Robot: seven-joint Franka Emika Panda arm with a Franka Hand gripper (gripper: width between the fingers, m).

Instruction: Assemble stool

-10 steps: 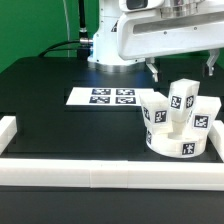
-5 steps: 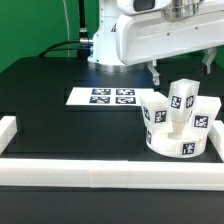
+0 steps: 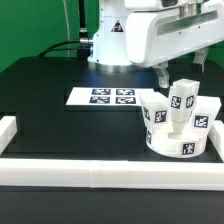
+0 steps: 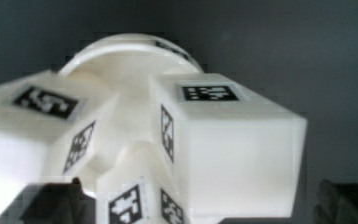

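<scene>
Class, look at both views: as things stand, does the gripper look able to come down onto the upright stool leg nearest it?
Probably yes. The gripper hangs open just above the upright leg, and the wrist view shows that leg between the fingertips with nothing over it. The neighbouring legs and the seat crowd in close, so finger room looks tight.

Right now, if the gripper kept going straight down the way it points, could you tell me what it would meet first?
Most likely the white blocky plastic leg standing atop the pile of stool parts, off-centre between the open gripper fingertips in the wrist view; depth is uncertain.
</scene>
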